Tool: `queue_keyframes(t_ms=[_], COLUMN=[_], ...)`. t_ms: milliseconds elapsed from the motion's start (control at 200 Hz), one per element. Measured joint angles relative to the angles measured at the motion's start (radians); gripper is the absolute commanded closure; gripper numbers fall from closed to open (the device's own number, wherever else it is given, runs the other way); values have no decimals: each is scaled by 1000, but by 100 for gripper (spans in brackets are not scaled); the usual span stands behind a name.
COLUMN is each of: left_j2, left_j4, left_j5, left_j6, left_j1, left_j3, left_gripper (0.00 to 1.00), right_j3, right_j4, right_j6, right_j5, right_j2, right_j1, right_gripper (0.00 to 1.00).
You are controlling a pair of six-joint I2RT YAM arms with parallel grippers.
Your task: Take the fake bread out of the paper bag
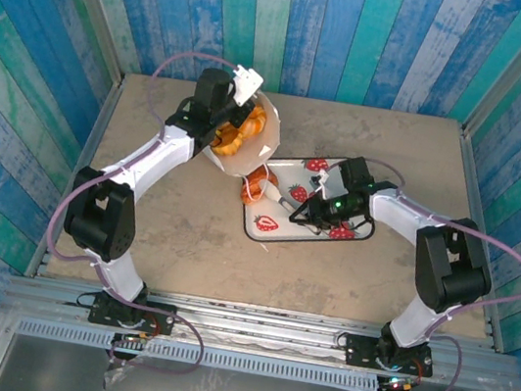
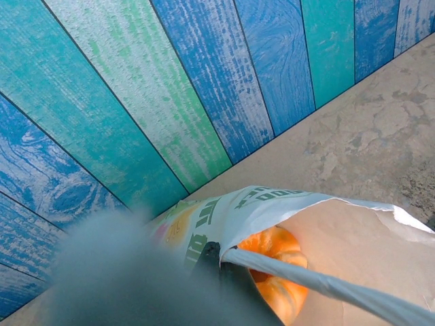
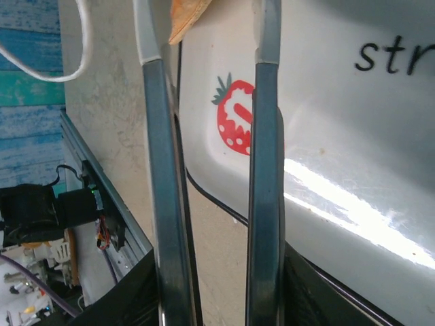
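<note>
Two tools — left tool (image 1: 226, 111) pinches the paper bag (image 1: 235, 159); right tool (image 3: 204, 34) slightly parted, holding tongs — above tray (image 3: 353, 136).

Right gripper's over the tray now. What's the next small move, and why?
Probably raise the right gripper off the tray and swing toward the paper bag: its fingers stand apart with tongs between, one roll lies on the tray, and orange bread sits in the bag that the left gripper holds.

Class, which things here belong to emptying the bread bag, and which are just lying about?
Job: paper bag; fake bread inside it; left gripper, shut on the bag; right gripper, open, with tongs; strawberry-print tray, with some bread on it.
Lying about: nothing.
</note>
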Motion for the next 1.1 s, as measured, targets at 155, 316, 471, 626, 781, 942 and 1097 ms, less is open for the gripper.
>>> queue_keyframes(t_ms=[155, 316, 471, 626, 781, 942, 1097], left_j2=[0, 0, 0, -1, -20, -27, -27], left_j4=[0, 0, 0, -1, -3, -4, -4], left_j5=[0, 0, 1, 3, 9, 13, 15], left_j6=[0, -1, -1, 0, 0, 2, 4], left_j1=[0, 0, 0, 0, 0, 0, 1], left_j3=[0, 0, 0, 0, -16, -20, -20], left_gripper=[100, 100, 100, 100, 100, 100, 100], right_j3=[-3, -7, -8, -8, -21, -62, -76], right_j4=[-29, -55, -69, -82, -104, -125, -129], right_j6=[2, 6, 7, 9, 20, 34, 50], right_j5=[31, 56, 73, 87, 113, 133, 147], right_j2=[-33, -66, -66, -68, -106, -196, -229], right_j1=[-22, -40, -48, -55, -64, -74, -77], right_gripper=[56, 51, 49, 50, 51, 57, 62])
